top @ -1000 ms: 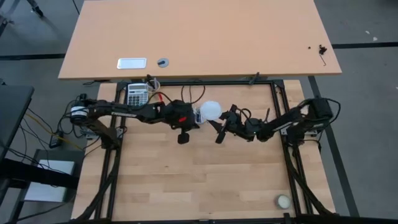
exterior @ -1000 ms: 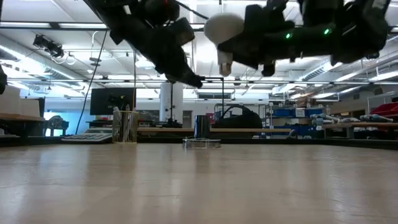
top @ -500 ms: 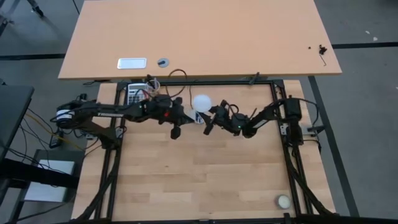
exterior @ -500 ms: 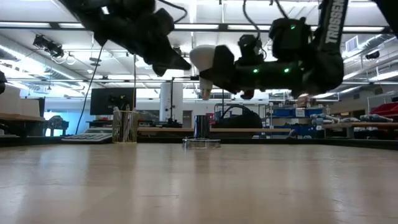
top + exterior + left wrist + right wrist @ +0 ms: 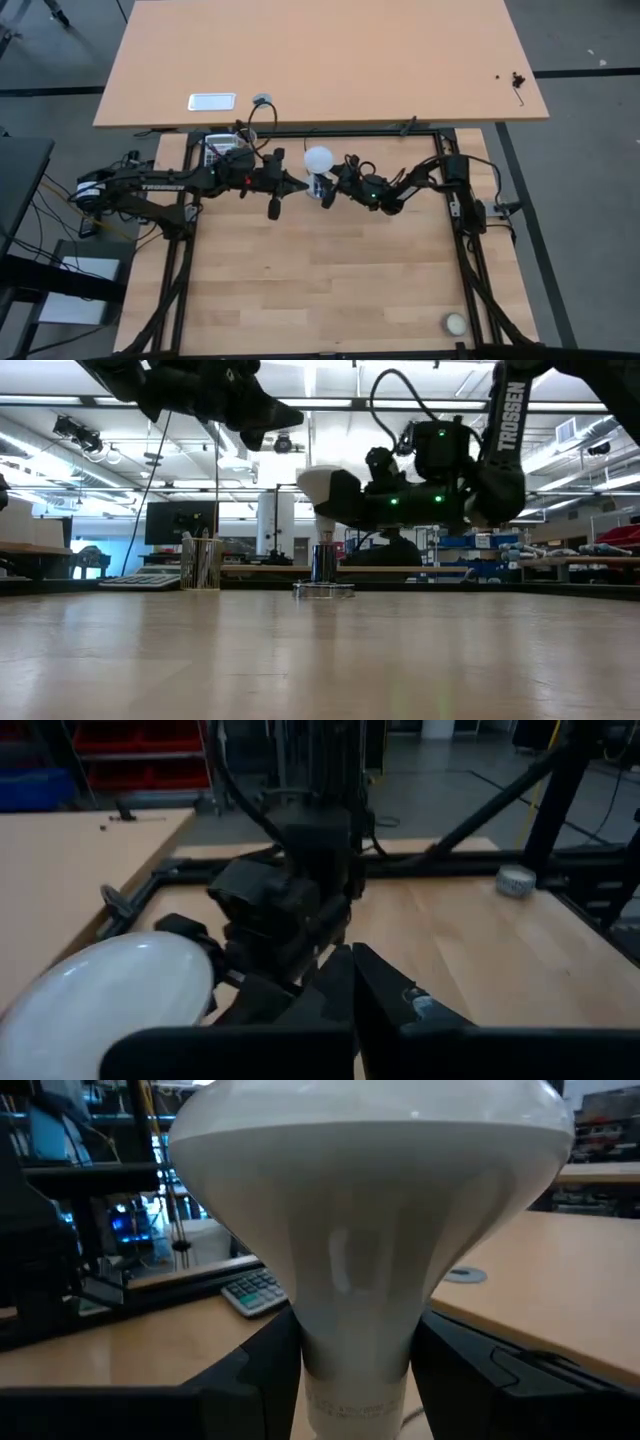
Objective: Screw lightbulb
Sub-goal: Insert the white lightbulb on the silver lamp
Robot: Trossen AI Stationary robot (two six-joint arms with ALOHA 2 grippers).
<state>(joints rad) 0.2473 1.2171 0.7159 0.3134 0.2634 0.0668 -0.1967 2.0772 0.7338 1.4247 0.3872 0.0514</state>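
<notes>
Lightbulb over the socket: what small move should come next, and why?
Probably lower it straight down. The right claw holds the lightbulb by its neck, above the socket at the table's far edge, with no clear gap between them in the low view. The left claw waits beside it.

The bulb [image 5: 365,1210] looks like frosted white glass or plastic, smooth with a soft sheen. The table [image 5: 320,280] is pale wood in butcher-block strips, matt. The desk [image 5: 330,60] behind it is a smooth tan laminate with a faint sheen. Both arms look like dark matt plastic and metal. The socket [image 5: 323,573] is shiny silver metal. The frame [image 5: 440,150] is black metal.
</notes>
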